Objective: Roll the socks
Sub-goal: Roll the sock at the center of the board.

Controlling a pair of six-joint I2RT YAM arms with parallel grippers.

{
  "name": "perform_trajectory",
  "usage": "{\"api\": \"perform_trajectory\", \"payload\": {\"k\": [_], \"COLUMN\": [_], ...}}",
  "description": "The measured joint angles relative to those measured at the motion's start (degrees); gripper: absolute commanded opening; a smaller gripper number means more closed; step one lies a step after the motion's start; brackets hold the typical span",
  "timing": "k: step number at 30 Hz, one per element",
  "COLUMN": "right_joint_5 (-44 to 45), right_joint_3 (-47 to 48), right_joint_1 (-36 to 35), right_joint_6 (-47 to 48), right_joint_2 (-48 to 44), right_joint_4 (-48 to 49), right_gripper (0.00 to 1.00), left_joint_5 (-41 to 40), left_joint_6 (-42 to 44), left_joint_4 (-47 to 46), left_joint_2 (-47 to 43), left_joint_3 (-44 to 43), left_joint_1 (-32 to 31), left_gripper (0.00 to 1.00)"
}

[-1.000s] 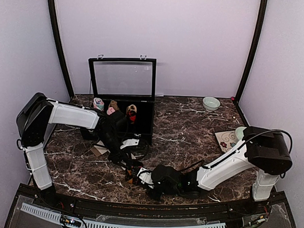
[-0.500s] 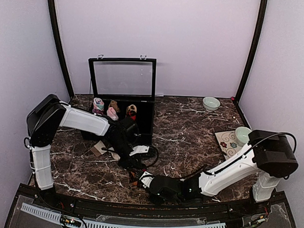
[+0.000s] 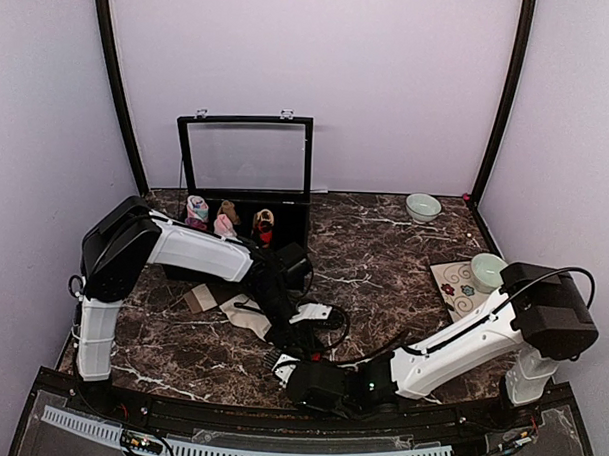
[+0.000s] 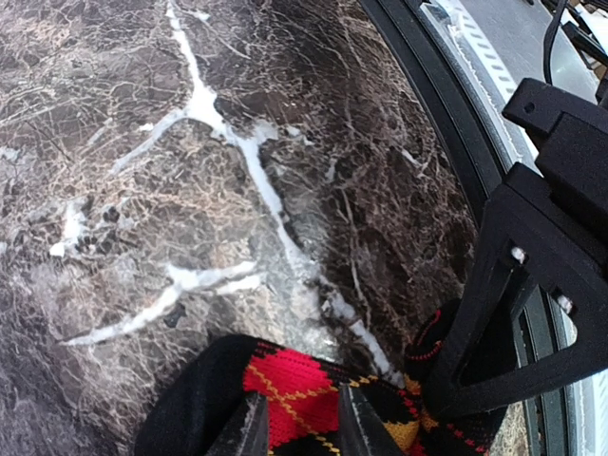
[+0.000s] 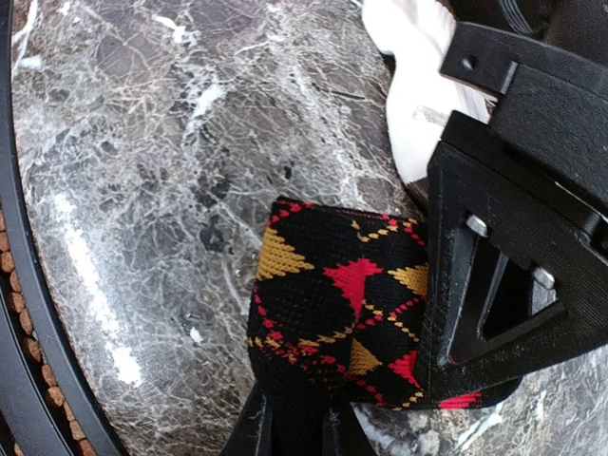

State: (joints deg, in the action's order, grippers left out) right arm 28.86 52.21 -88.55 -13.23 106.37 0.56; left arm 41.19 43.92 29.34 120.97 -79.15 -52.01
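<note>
Black argyle sock (image 5: 332, 294) lying on the marbled desk (image 5: 142, 142) near its front edge, pinched by right hand (image 5: 296, 426), with left hand partly open at it.

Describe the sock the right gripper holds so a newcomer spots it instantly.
On the dark marble table, at the near edge, the left gripper and right gripper meet. Only the right gripper pinches the black knitted sock, the only one bearing red and mustard argyle diamonds, unlike the cream sock nearby.

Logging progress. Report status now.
Left gripper partly open at argyle sock. Right gripper shut on same sock. Cream sock lies beside left arm. Nothing in the way.
</note>
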Motion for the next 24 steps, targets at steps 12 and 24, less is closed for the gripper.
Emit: {"api": "perform_trajectory", "payload": {"k": [12, 24], "right_joint_5": [-8.2, -34.2], "right_joint_3": [4.6, 8.6], "right_joint_1": [3.1, 9.2], "right_joint_6": [1.8, -0.8], "right_joint_2": [2.9, 7.3], "right_joint_4": [-1.9, 2.8], "right_gripper": [0.0, 0.0], "left_joint_5": [-0.4, -0.1], "left_joint_6": [-0.4, -1.5], "left_joint_4": [2.5, 2.2], "left_joint_2": [-1.7, -3.0], "left_joint_3": [0.3, -1.1], "left_joint_1": [2.2, 6.5], "left_gripper": [0.44, 0.44]}}
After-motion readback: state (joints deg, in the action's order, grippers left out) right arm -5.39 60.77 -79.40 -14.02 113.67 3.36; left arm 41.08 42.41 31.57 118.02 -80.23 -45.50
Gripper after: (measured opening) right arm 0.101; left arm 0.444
